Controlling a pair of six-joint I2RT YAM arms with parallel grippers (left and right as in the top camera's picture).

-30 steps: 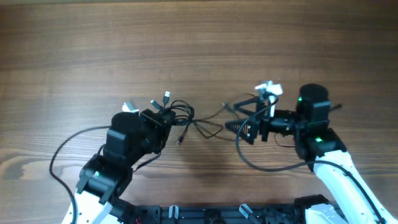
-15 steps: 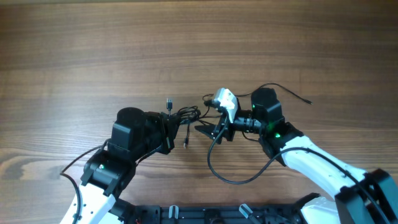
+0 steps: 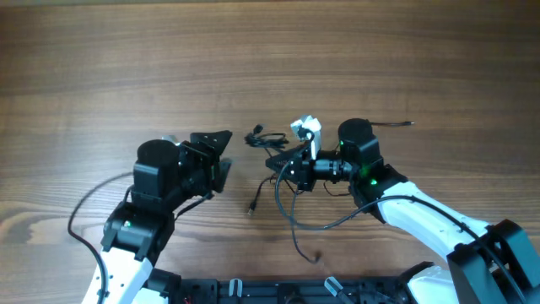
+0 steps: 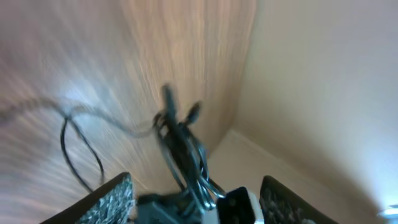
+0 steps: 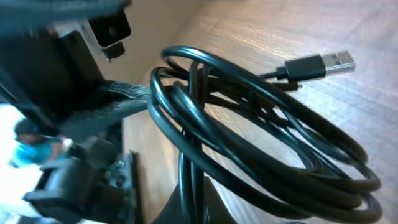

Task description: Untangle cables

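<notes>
The cables (image 3: 263, 138) are thin black cords, bunched between the two arms. My right gripper (image 3: 278, 163) is shut on them. In the right wrist view its jaws pinch two strands of a black coil (image 5: 267, 124), which ends in a USB plug (image 5: 323, 63). One loose cord (image 3: 291, 221) trails from the grip toward the table's front edge, and a small plug (image 3: 251, 205) lies beside it. My left gripper (image 3: 218, 155) stands open just left of the bunch, apart from it. The blurred left wrist view shows the bunch (image 4: 180, 140) beyond its spread fingers (image 4: 115, 199).
Another thin black cord (image 3: 392, 125) lies behind the right arm. Thicker black arm wires (image 3: 84, 203) loop at the front left. The wooden table (image 3: 270, 59) stretches bare toward the back.
The left gripper let go of the bunch and opened. The right gripper shut on the cables, and a loose cord now hangs toward the front edge.
</notes>
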